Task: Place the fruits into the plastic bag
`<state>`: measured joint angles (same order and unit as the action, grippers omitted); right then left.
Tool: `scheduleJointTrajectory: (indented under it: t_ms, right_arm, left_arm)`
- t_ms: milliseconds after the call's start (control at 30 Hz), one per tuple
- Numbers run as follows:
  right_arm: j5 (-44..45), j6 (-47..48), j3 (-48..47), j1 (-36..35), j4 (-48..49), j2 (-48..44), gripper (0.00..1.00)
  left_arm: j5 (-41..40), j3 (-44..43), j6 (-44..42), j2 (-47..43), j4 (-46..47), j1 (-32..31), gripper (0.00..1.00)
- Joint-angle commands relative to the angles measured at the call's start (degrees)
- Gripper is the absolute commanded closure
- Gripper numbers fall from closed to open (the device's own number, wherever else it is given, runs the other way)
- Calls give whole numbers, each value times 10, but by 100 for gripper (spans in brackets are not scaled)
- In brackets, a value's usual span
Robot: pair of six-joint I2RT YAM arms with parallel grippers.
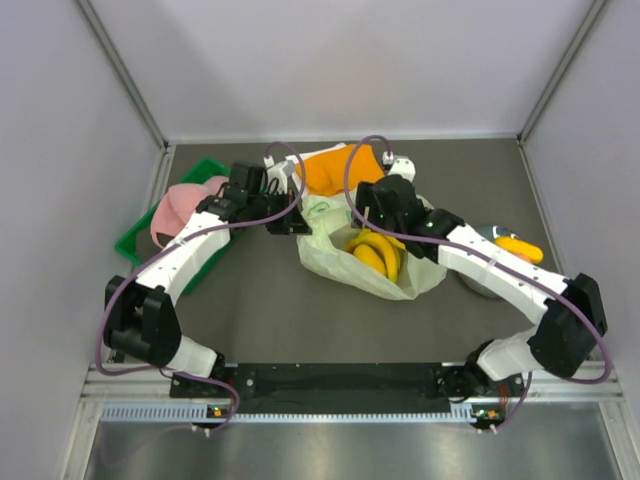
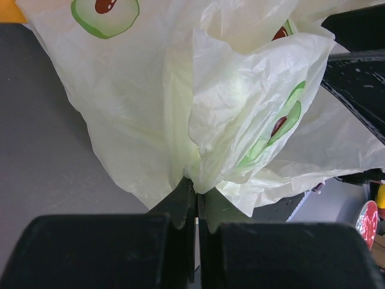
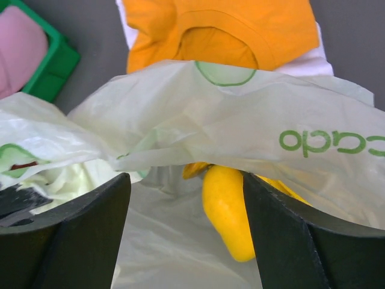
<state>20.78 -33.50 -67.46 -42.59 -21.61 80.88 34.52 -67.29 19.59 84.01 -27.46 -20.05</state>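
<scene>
The pale green plastic bag [image 1: 335, 255] printed with avocado halves lies mid-table, its mouth lifted. A yellow bunch of fruits [image 1: 375, 252] rests inside it. My left gripper [image 1: 290, 222] is shut on a gathered fold of the bag's edge [image 2: 240, 108], pinched between its fingertips [image 2: 197, 192]. My right gripper [image 1: 372, 228] hangs open over the bag's mouth. In the right wrist view a plump yellow fruit lies on the plastic under the bag's upper layer [image 3: 240, 120], between the open fingers [image 3: 186, 180] and close to the right one. A thick orange-yellow item lies on the plate at the right.
An orange cloth [image 1: 335, 170] lies just behind the bag, also in the right wrist view [image 3: 222, 30]. A green tray [image 1: 150, 235] with a pink item [image 1: 180, 210] stands at the left. A grey plate [image 1: 478, 282] sits under the right forearm. Walls close off three sides.
</scene>
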Motion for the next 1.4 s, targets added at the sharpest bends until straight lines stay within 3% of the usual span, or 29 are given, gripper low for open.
scheduleJointTrajectory:
  t_ms: [0,200,333,700,900,1100,1367]
  right_arm:
    - [-50,11,15,-2,37,-47,25]
    - [-220,43,15,-2,87,-77,25]
    - [-266,45,15,-2,90,-106,25]
    - [-22,91,-39,21,-91,-236,22]
    - [-16,64,-49,157,-196,-253,21]
    - [65,62,2,239,-204,-302,11]
    - [64,41,83,380,-182,-329,4]
  left_arm:
    - [7,-14,-2,-17,8,-2,100]
    - [6,-13,-1,-17,9,-2,100]
    - [5,-13,-1,-18,10,-2,100]
    - [6,-13,0,-18,10,-3,100]
    - [6,-12,0,-16,11,-3,100]
    - [4,-12,-2,-12,10,-3,100]
    - [5,-12,-3,-9,11,-3,100]
